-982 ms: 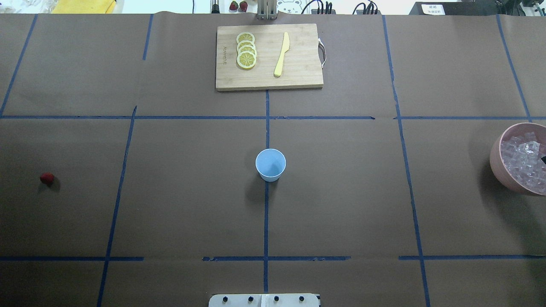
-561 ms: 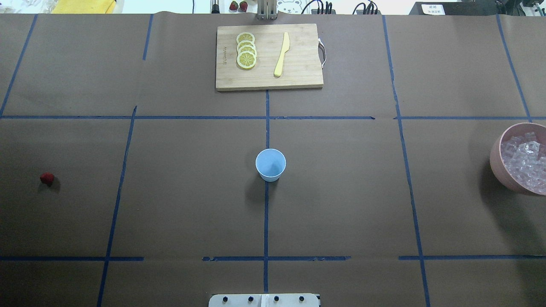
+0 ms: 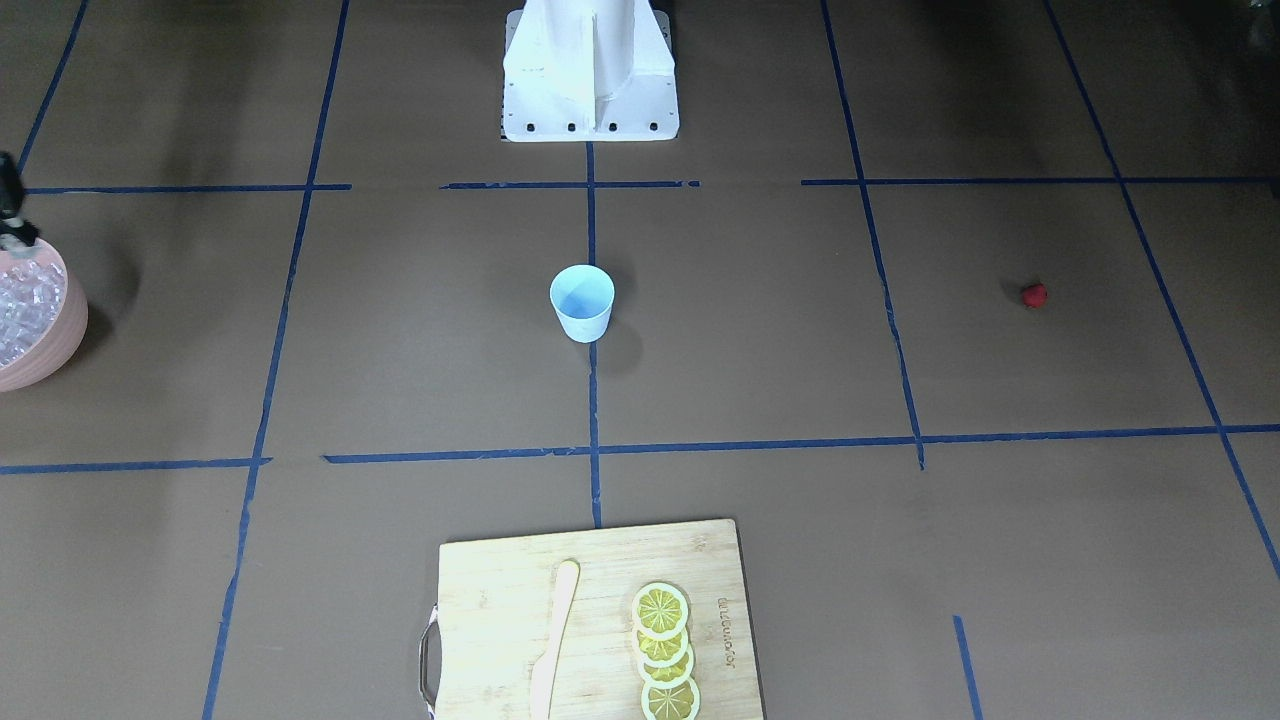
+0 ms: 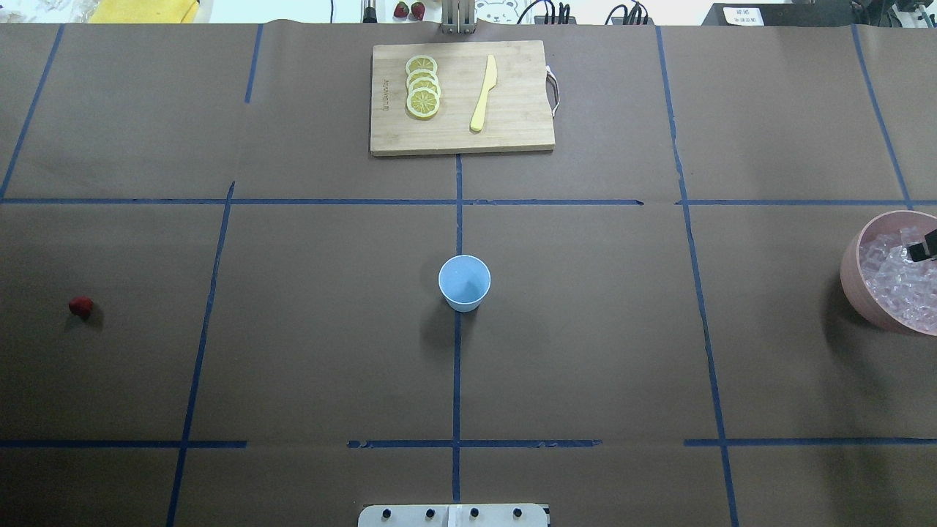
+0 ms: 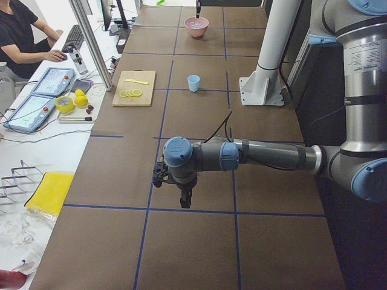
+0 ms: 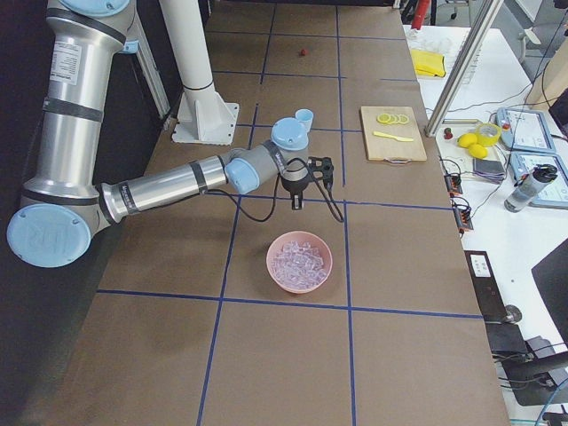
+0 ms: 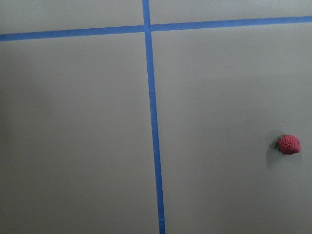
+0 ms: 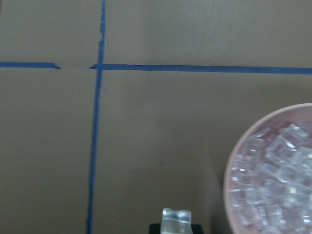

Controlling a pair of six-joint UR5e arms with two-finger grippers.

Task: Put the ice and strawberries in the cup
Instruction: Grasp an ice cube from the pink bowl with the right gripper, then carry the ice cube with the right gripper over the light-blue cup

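Right edge overhead: the right gripper (image 4: pixel 924 247) pinched an ice cube (image 8: pixel 176 222) by the bowl (image 4: pixel 849 282); the left gripper (image 5: pixel 185 200) showed too little to tell its opening.

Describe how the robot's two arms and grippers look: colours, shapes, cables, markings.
The left arm and the right arm are round silver-grey tubes with light-blue caps on the joints. Each ends in a small black gripper: the left gripper, the right gripper. A thin black cable loops near each wrist. Each upright link bears a white label, its print too small to read.
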